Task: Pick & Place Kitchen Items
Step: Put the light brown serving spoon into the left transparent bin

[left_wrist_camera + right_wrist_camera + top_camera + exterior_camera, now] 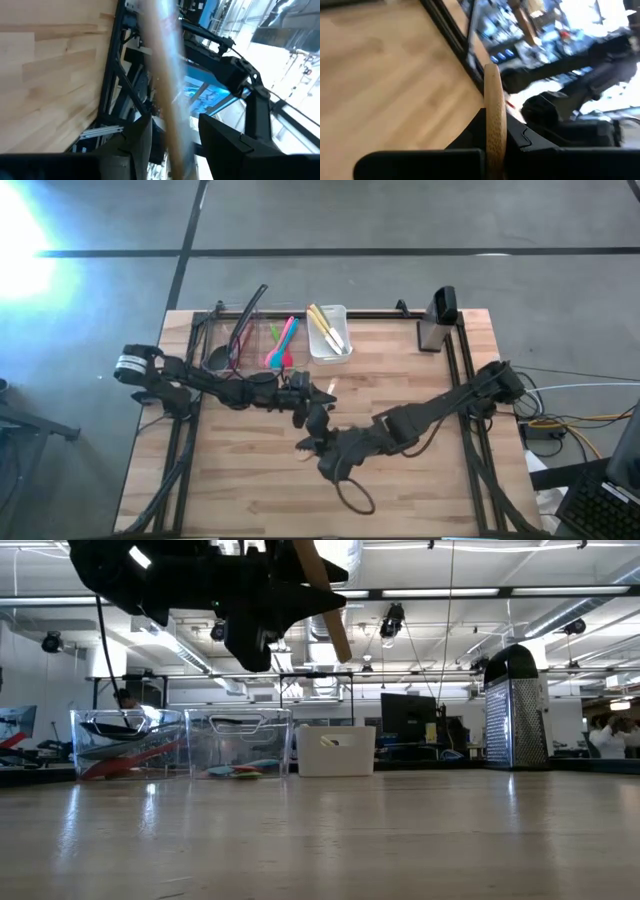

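High view shows both arms meeting over the middle of the wooden table [250, 490], the left gripper [318, 418] and the right gripper [322, 450] close together, with a pale wooden utensil [324, 391] poking out between them, though from above I cannot tell which claw grips it. Right wrist view settles one part: the right gripper [495, 142] has its two dark fingers [470, 137] pressed against the wooden utensil [495, 120], whose rounded end stands up between them. Left wrist view adds what that one lacks: the left gripper [172, 145] has its fingers [137, 145] parted on either side of the utensil's long pale handle [165, 85], with a gap visible on both sides, so it is not clamped. Low view shows the grippers raised well above the tabletop, the wooden utensil [322, 595] tilted in the air, and at the far edge a row of containers: a clear bin [128, 743] holding a red utensil [125, 762], a second clear bin [240, 742] with teal and pink utensils [245, 769], a white bin [337, 751], and a metal grater [516, 710] standing upright, well apart to the side. Only the high view reveals yellow-handled knives [328, 330] lying in the white bin [320, 352].
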Controlling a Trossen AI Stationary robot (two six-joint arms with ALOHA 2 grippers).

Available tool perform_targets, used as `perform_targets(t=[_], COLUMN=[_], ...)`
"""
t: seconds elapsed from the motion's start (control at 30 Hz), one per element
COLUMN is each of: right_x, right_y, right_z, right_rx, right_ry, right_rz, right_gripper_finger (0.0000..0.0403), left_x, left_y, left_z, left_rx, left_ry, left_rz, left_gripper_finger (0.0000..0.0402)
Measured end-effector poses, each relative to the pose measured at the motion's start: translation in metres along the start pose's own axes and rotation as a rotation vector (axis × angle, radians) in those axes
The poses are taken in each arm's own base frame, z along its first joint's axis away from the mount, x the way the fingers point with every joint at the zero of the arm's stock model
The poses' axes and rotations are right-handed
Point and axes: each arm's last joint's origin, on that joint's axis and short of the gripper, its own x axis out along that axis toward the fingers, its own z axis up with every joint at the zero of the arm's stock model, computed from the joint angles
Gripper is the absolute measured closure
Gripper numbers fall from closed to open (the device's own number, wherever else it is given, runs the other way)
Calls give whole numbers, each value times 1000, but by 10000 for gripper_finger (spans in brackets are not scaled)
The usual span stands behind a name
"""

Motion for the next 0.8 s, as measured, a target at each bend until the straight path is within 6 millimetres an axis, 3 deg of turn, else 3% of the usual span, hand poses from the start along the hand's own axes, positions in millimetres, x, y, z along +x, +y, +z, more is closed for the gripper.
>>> perform_targets(t=[0.23, 0.53, 0.8], right_x=[11, 4, 4], right_y=[18, 28, 23], right_z=[2, 17, 21], right_rx=[-89, -47, -57], right_ry=[170, 61, -4], right_rz=[-120, -72, -92], right_gripper_finger=[395, 395, 395], left_x=[0, 0, 1], left_y=[0, 1, -2], left_z=[-1, -1, -3], left_rx=[-24, 46, 106], left_ry=[28, 33, 70], left_rz=[5, 12, 12], left_gripper_finger=[238, 244, 312])
